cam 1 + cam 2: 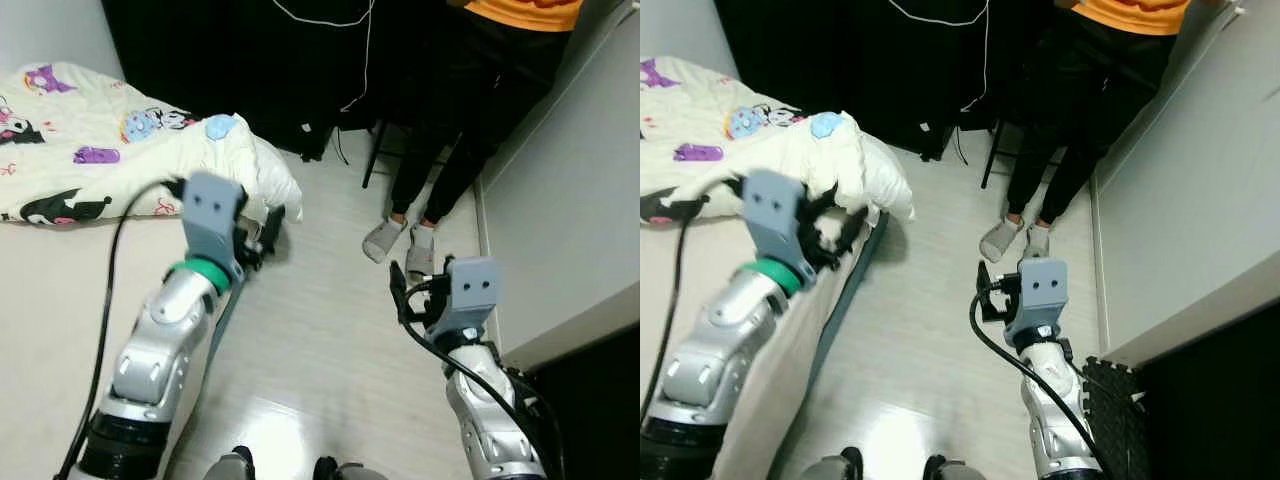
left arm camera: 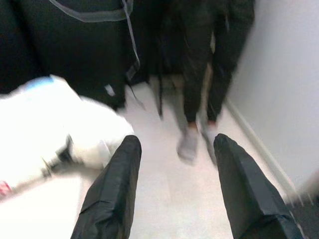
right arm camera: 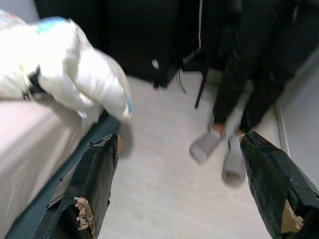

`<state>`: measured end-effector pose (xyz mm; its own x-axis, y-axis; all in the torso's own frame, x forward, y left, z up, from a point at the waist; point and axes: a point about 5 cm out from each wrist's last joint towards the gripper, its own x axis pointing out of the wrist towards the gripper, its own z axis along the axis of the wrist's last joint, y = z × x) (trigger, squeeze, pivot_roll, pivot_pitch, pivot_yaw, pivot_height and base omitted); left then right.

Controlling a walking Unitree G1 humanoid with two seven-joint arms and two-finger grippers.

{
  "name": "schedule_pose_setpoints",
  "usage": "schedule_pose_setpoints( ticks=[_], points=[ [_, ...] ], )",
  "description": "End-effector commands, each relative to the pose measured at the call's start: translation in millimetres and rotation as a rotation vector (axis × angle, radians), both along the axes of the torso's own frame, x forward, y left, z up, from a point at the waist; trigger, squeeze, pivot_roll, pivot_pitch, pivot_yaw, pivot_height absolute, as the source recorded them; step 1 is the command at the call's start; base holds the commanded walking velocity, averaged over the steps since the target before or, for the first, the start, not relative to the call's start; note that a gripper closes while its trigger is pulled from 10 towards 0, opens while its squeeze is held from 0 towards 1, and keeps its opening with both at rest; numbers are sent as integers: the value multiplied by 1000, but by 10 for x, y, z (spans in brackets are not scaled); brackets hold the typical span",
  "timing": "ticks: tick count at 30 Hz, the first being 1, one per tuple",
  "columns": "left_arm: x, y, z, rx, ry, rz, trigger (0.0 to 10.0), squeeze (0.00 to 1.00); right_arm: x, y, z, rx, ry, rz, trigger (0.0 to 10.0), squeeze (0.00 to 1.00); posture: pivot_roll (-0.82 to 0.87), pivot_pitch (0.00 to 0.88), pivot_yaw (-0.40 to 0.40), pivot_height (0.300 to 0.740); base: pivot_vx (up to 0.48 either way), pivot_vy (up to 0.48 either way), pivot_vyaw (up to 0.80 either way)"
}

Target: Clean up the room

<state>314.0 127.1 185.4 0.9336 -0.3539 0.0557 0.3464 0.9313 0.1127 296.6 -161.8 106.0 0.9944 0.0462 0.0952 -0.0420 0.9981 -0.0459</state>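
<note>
Approaching the bed [image 1: 60, 300]: left gripper [image 1: 262, 238] was held with jaws wide near the crumpled duvet [image 1: 120, 140] at 10 o'clock; right gripper [image 1: 400, 290] jaws wide. A grasp at the overhanging corner was judged best.

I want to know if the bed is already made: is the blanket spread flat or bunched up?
Bunched up. The blanket lies in a crumpled heap at the bed's far end, one corner hanging over the edge; bare mattress shows nearer the robot.
</note>
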Motion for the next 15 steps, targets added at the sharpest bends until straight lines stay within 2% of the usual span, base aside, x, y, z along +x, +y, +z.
schedule_pose_setpoints(
  ticks=[1, 4, 9, 15],
  points=[
    [-13, -58, -158, 30, 46, -39, 10000, 0, -10, -62, -98, 15, 26, -42, 10000, 0, 24, 107, -12, 726, 0, 0, 0],
    [-7, -65, -216, 34, 69, -50, 10000, 0, 0, -60, -125, 14, 33, -47, 10000, 0, 16, 102, -6, 726, 0, 0, 0],
    [14, -85, -513, 59, 154, -32, 10000, 0, -26, -82, -309, -38, 90, -50, 10000, 0, -10, 82, -7, 726, 0, 0, 0],
    [54, -136, -553, 43, 144, -15, 10000, 0, -27, -198, -337, -63, 92, -67, 10000, 0, -17, 70, -17, 726, 0, 0, 0]
  ],
)
